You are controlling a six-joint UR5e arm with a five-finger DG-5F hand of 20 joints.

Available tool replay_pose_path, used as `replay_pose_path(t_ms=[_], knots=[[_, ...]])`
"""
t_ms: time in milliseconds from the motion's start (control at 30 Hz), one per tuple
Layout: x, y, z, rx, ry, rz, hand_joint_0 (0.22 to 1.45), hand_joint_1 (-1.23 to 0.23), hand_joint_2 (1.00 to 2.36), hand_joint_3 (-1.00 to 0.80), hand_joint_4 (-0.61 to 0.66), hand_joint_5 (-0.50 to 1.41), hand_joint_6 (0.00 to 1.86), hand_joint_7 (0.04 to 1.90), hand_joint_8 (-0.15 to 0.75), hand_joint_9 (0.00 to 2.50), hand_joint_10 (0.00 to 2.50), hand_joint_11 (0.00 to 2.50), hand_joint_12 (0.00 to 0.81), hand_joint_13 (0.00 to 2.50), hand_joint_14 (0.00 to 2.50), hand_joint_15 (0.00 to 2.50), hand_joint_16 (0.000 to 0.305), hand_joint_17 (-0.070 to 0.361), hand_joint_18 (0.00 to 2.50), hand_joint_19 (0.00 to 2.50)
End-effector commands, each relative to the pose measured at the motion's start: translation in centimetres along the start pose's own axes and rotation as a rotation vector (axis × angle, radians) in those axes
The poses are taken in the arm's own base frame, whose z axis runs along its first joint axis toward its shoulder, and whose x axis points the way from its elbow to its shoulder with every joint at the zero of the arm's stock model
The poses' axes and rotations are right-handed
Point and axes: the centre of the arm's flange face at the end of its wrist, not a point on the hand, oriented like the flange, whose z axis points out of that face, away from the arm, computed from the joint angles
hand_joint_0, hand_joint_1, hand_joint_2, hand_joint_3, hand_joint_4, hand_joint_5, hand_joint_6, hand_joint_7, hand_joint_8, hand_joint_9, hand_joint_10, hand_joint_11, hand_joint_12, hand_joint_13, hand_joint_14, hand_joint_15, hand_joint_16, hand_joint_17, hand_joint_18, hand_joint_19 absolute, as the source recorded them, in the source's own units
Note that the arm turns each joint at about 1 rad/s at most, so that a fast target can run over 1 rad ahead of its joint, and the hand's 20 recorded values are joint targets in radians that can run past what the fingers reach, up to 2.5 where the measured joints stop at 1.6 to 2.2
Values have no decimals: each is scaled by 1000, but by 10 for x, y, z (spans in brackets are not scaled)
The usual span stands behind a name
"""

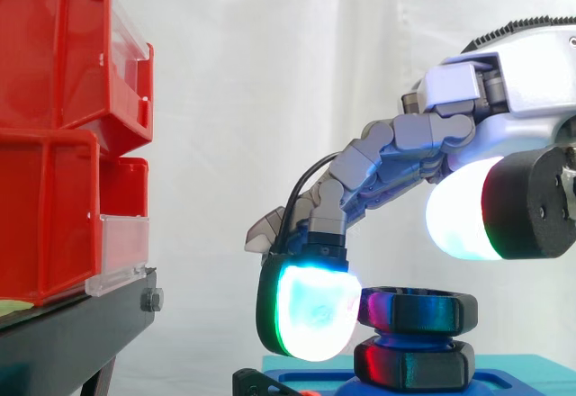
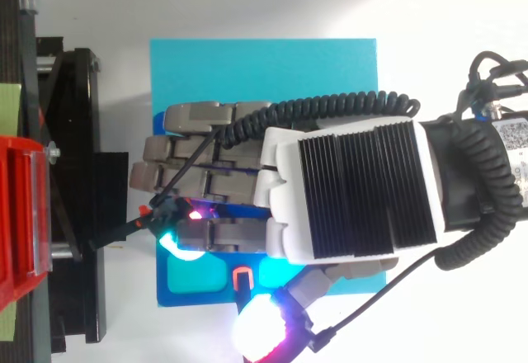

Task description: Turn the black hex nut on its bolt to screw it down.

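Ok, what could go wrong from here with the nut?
1. One finger pad sits beside the upper nut while the thumb hangs well above it. Nothing seems to brace the nut's far side, so the pad could slip off instead of turning it.
2. In the top view the fingers reach close to the black stand; a wide sweep might clip it.

Close level side view, overhead top view, shared hand [image 1: 396,157]

The hand [image 1: 526,90] is stretched toward nine o'clock, fingers [image 1: 396,153] extended, tips bent toward six, thumb [image 1: 454,211] seemingly held apart.
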Motion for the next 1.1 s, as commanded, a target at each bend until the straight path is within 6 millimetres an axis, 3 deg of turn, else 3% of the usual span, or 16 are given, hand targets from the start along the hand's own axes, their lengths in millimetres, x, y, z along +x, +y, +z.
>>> replay_pose_path(t_ms=[0, 1067], knots=[[-5, -2, 0, -12, -6, -1, 491, -214, 1000, -500, 290, -237, 846, 555, 281, 277, 4, 183, 354, 388, 3, 86, 47, 107, 248, 167], [-13, -20, -10, -50, 35, 1, 489, -221, 1000, -500, 320, -231, 865, 558, 293, 307, 4, 208, 358, 420, 3, 103, 48, 109, 277, 168]])
